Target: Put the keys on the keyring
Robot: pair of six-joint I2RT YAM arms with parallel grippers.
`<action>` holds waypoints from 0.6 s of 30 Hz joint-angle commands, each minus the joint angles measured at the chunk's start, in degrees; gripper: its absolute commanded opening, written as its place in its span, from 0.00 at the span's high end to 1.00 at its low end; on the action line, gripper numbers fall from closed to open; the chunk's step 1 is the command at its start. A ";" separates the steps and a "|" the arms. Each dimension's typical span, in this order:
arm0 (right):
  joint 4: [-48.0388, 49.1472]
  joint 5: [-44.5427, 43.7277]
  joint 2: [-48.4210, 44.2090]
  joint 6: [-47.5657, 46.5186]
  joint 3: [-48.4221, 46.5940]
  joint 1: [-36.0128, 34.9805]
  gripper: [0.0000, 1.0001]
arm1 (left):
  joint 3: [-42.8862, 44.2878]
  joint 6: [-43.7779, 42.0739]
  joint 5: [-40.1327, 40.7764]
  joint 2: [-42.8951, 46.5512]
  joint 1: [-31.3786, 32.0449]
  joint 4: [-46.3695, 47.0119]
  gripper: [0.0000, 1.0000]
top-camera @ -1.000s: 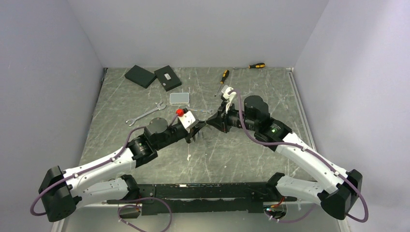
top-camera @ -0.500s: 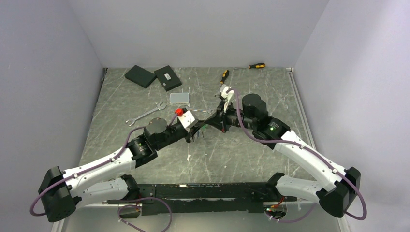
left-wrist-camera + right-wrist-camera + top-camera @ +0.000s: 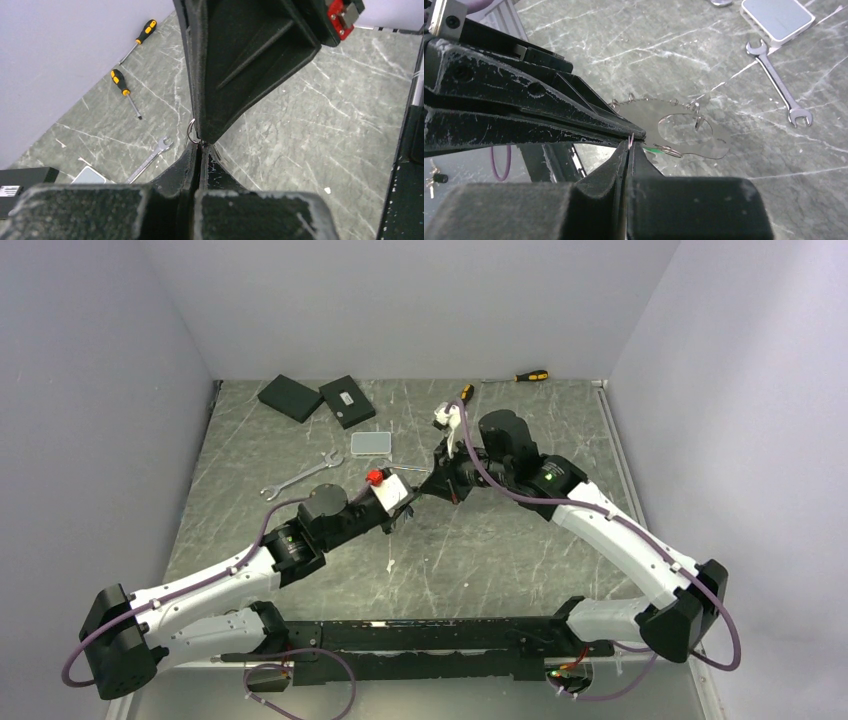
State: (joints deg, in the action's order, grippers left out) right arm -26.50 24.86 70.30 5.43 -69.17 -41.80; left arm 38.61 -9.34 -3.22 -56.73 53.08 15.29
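Tabletop (image 3: 749, 190); right wrist shows ring cluster (image 3: 670, 150) by left claw (image 3: 640, 134)

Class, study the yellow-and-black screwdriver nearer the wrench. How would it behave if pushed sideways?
The screwdriver has a rounded handle, so it would probably roll rather than slide. Its handle is thicker than its thin shaft, so it may swing in an arc. It looks rigid, unlikely to flex.
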 commanded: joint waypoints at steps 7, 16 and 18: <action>-12.93 2.38 3.50 -1.35 -7.79 -0.21 1.00 | 0.85 -9.55 -0.26 1.50 0.21 -0.59 1.00; -15.94 4.78 4.17 -2.77 -8.51 -0.17 1.00 | 1.33 -10.83 -0.32 1.07 0.23 -1.79 1.00; -16.59 5.28 5.09 -3.01 -9.01 -0.14 1.00 | 1.69 -10.91 -0.84 0.78 0.25 -2.43 1.00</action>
State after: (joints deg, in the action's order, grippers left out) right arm -38.68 26.72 74.72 3.27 -75.07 -41.80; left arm 38.61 -17.67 -5.50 -56.71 53.84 11.46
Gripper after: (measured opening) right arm 0.018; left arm 0.024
